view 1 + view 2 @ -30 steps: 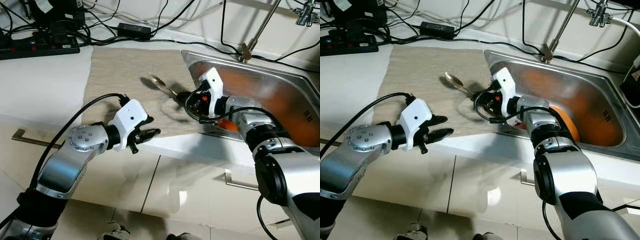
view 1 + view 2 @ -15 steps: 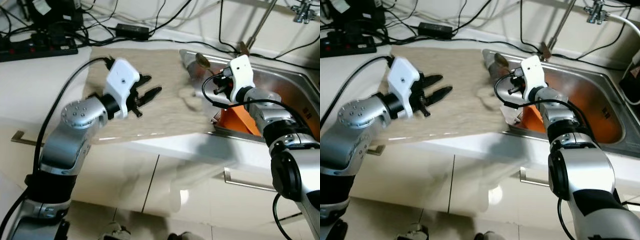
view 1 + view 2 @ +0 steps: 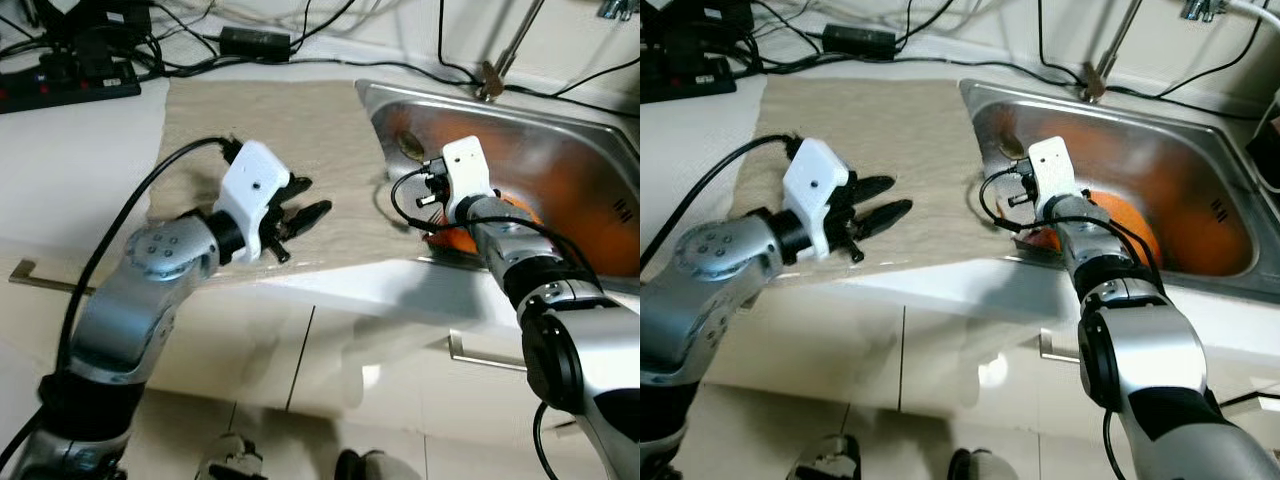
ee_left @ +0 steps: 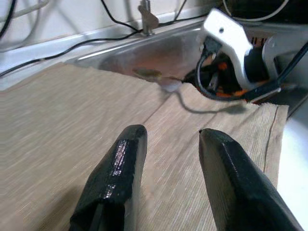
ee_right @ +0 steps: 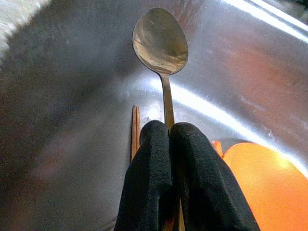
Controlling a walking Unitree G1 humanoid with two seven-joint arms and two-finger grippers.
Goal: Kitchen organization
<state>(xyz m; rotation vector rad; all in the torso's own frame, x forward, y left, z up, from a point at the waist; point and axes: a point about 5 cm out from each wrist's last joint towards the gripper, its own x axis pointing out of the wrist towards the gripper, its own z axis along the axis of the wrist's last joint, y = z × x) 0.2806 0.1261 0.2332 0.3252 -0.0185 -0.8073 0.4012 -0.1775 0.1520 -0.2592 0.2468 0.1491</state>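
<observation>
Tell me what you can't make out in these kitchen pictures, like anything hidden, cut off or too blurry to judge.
- The spoon: the right gripper pinches its handle, whose lower end the fingers hide in the right wrist view.
- The orange item in the sink: cut off by that frame's edge, partly behind the right arm in the eye views; its kind is unclear.
- The thin brown sticks: the fingers cover their lower part.

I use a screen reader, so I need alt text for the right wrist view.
The right gripper holds a metal spoon by its handle, fingers shut, bowl pointing ahead inside the steel sink. An orange dish lies beside it, and thin wooden sticks show behind the fingers.
</observation>
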